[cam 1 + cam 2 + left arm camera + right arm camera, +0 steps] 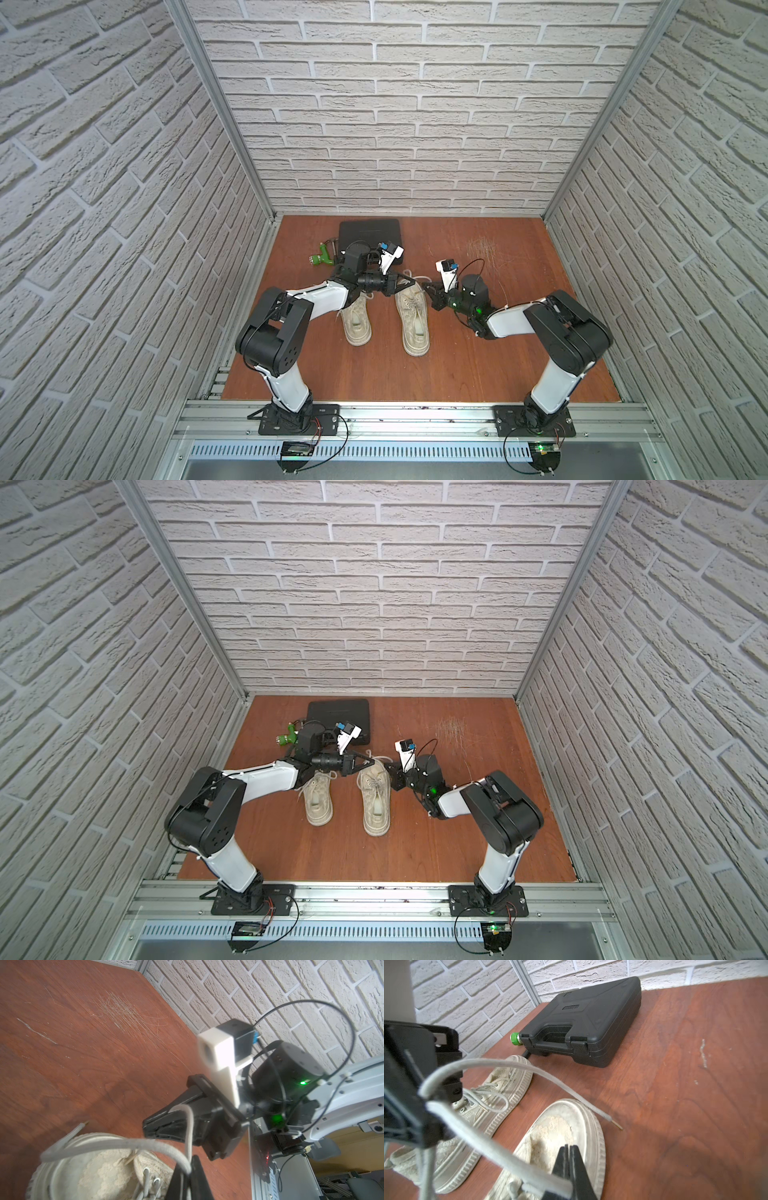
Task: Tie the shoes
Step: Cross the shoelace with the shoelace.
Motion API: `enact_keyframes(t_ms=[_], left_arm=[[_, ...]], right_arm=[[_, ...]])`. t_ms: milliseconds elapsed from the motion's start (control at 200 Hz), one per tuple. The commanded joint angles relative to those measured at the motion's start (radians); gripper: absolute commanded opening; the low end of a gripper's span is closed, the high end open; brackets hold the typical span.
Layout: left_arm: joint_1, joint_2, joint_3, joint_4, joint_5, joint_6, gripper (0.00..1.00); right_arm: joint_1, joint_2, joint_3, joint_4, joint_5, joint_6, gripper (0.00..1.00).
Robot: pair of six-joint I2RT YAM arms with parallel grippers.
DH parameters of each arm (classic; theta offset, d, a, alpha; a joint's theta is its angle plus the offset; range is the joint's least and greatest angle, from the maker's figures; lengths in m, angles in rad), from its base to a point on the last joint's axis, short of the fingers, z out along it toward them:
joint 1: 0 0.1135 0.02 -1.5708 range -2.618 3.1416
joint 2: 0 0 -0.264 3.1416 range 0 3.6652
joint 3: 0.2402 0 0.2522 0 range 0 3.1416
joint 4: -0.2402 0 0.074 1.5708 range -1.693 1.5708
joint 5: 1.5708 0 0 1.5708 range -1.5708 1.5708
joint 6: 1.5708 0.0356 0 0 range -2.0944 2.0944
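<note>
2 worn canvas shoes [356,322] lie side by side on the table [498,353], toes to the back wall, in both top views, apart from the black case [370,232] and green tool [322,259] behind them. Over the toe of the shoe on the robot's right, the left gripper [411,283] and right gripper [428,287] meet almost tip to tip; from up here we cannot read their jaws. From the left wrist, we see the left gripper's jaws together on the cream lace [128,1144], which arches above the toe cap, while a thinner run climbs to the right gripper [160,1128] just beyond. From the right wrist, the right gripper [568,1159] shows its jaws pressed together with a flat stretch of lace [483,1142] pinched at their root; the left gripper's loop trails a free end that droops toward the wood past the toe. The neighbouring shoe's lace lies slack over its eyelets and looks untied. We judge the work at its opening step on 1 shoe: both strands lifted and already crossed at the left gripper's jaws. The next move calls for drawing 1 strand under the other, both grips kept firm and the pull gentle enough that the light shoe does not slide.
</note>
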Motion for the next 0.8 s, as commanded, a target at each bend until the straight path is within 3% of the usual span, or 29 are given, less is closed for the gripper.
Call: enact_keyframes(t_ms=[0, 175, 340, 540, 795], left_arm=[[-0.022, 0.028, 0.039, 0.021, 0.005, 0.006, 0.0], [-0.045, 0.06, 0.059, 0.036, -0.004, -0.001, 0.0], [-0.063, 0.108, 0.084, 0.074, 0.0, -0.026, 0.0], [-0.07, 0.15, 0.096, 0.125, 0.0, -0.066, 0.0], [-0.07, 0.16, 0.092, 0.143, 0.0, -0.08, 0.0]], right_arm=[[0.005, -0.156, 0.02, -0.243, 0.044, -0.116, 0.03], [0.009, -0.347, 0.096, -0.678, 0.073, -0.211, 0.03], [0.033, -0.476, 0.169, -0.943, 0.089, -0.239, 0.03], [0.123, -0.515, 0.24, -1.053, 0.134, -0.232, 0.03], [0.254, -0.414, 0.324, -1.054, 0.302, -0.256, 0.03]])
